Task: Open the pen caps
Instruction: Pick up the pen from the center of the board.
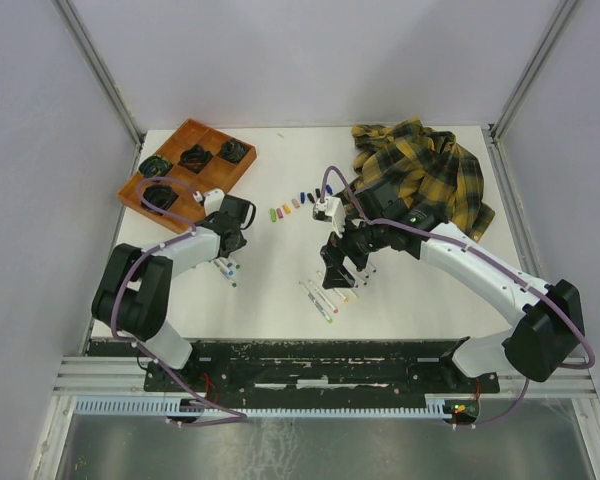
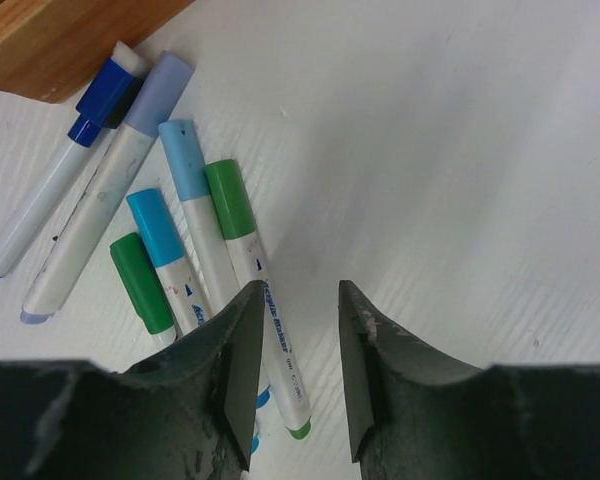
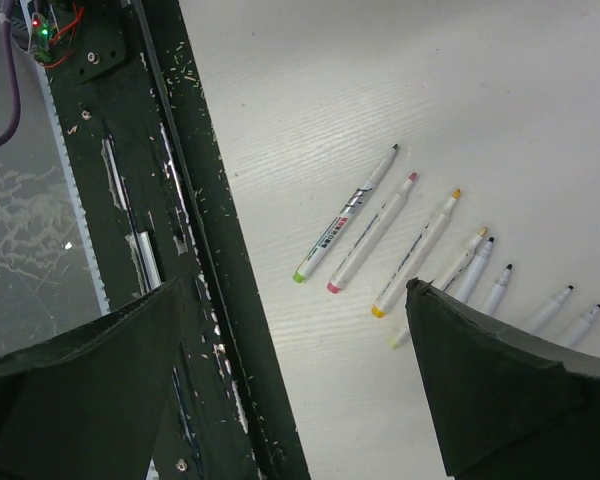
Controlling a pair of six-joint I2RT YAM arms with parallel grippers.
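left gripper (image 2: 298, 360) half open, empty, one finger perhaps touching a marker (image 2: 272, 325) with a green cap (image 2: 229, 198); right gripper (image 3: 298, 292) wide open, empty, over uncapped markers (image 3: 380, 225). wooden tray (image 1: 193, 130) holds dark items (image 1: 195, 157).

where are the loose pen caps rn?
Top view: the loose pen caps lie in a slanted row mid-table, between the wooden tray on the left and the plaid shirt on the right.

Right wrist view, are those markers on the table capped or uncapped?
Uncapped: the markers each show a bare nib at one end.
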